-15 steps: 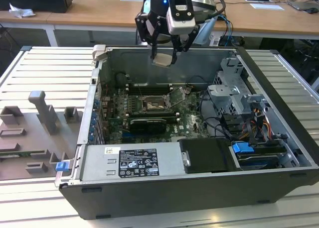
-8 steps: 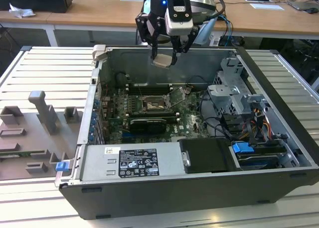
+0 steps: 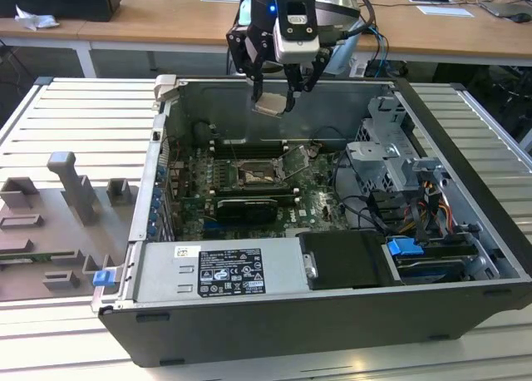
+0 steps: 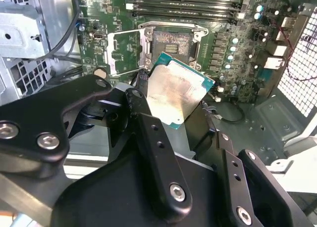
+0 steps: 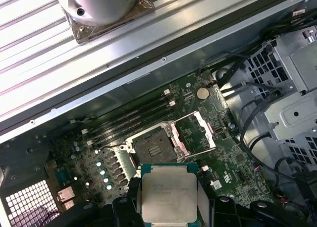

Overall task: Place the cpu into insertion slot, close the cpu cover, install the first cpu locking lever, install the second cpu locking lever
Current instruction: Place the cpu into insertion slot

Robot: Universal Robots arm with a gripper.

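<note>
We saw the gripper clenched on the cpu, its fingers pointing down from the arm, which hung upright over the open computer case. The cpu hung tilted, well above the insertion slot; the cpu cover stood raised just beside the slot.

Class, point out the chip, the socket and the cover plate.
chip (image 5: 168,192), first wrist view, middle of its metal top.
socket (image 5: 153,148), first wrist view, centre of its dark pin field.
cover plate (image 5: 204,126), first wrist view, outer bar of its frame.
</note>
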